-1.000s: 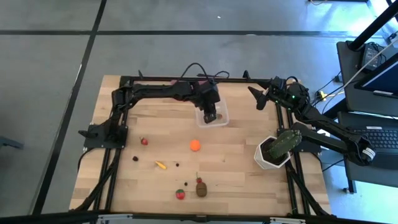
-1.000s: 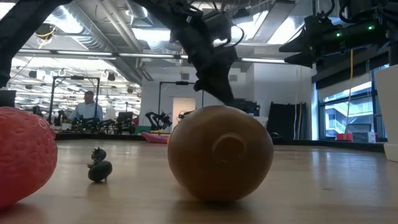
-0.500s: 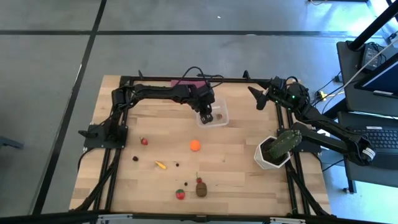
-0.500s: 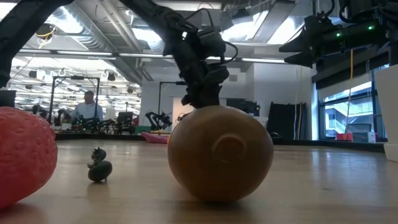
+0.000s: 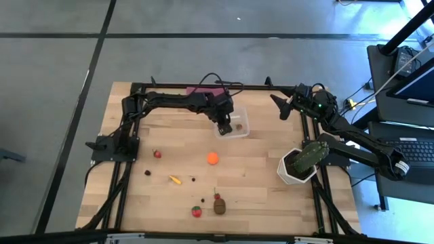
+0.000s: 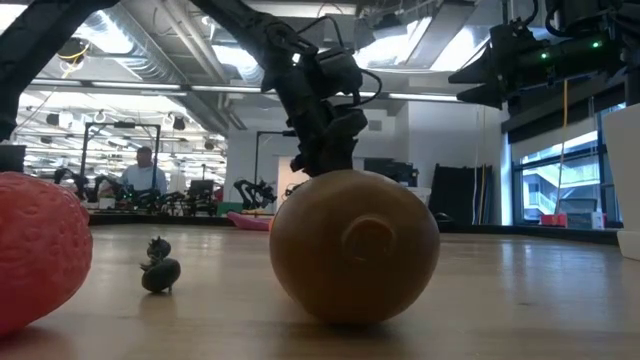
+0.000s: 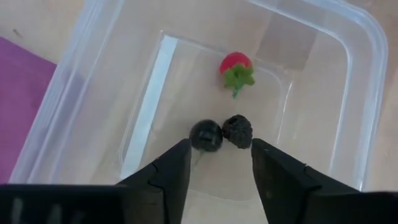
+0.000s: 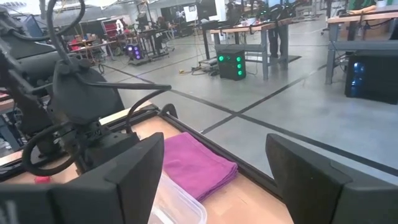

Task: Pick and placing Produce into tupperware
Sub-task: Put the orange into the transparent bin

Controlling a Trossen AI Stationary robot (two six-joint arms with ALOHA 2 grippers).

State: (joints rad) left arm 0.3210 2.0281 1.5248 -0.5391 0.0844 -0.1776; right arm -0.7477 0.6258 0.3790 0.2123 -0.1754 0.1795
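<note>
Dropping produce into the tupperware

On the table (image 5: 258, 196), the tupperware (image 5: 243, 127) holds a strawberry (image 7: 236, 66) and two dark bits (image 7: 221, 133); left end effector (image 7: 219, 167) hovers above, fingers apart and empty (release looks done). Right end effector (image 8: 214, 171) waits wide apart at the far edge. Next: fetch the orange ball (image 5: 213, 158). No readable writing.

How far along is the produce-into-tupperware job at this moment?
Done: a strawberry and two dark bits lie in the tupperware. In hand: nothing; the left gripper is open just above the bits. Left on the table: orange ball, banana, red pieces, brown lump. The right gripper waits open.
</note>
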